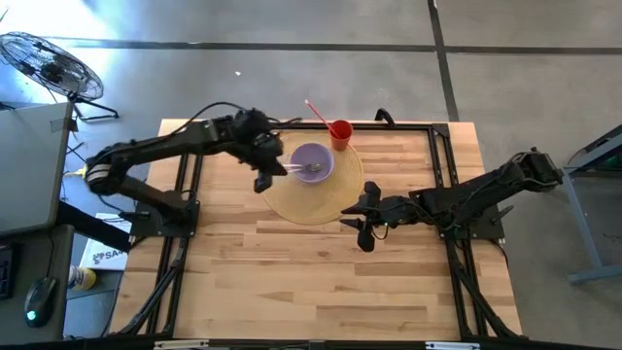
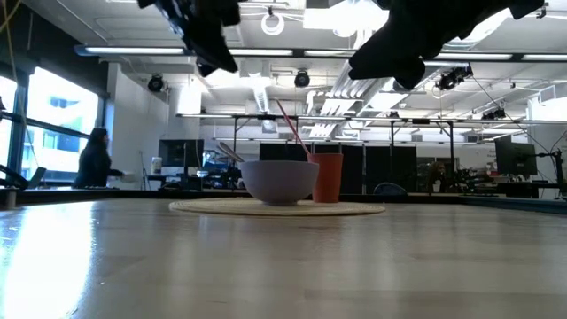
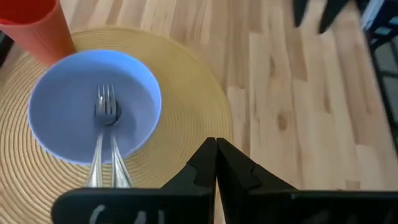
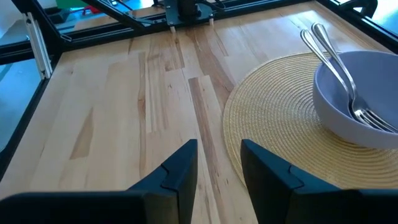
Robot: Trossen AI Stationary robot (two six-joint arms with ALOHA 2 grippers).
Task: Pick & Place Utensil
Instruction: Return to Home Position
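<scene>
A metal fork and spoon lie in a lavender bowl [image 1: 312, 162], heads on its bottom and handles [image 4: 320, 40] leaning out over its rim. The bowl stands on a round woven placemat [image 1: 309, 197], beside an orange cup [image 1: 340, 134] that holds a red straw. My left gripper [image 3: 216, 158] hovers shut just left of the bowl, above the mat, and holds nothing. My right gripper [image 4: 219, 163] is open above the table at the mat's right edge, also holding nothing. In the low view both grippers hang well above the bowl [image 2: 279, 182].
Bare wooden tabletop [image 1: 311, 282] stretches across the near half of the table. Black frame rails [image 1: 180, 243] run along both sides and the far edge. People and desks show in the room beyond the table.
</scene>
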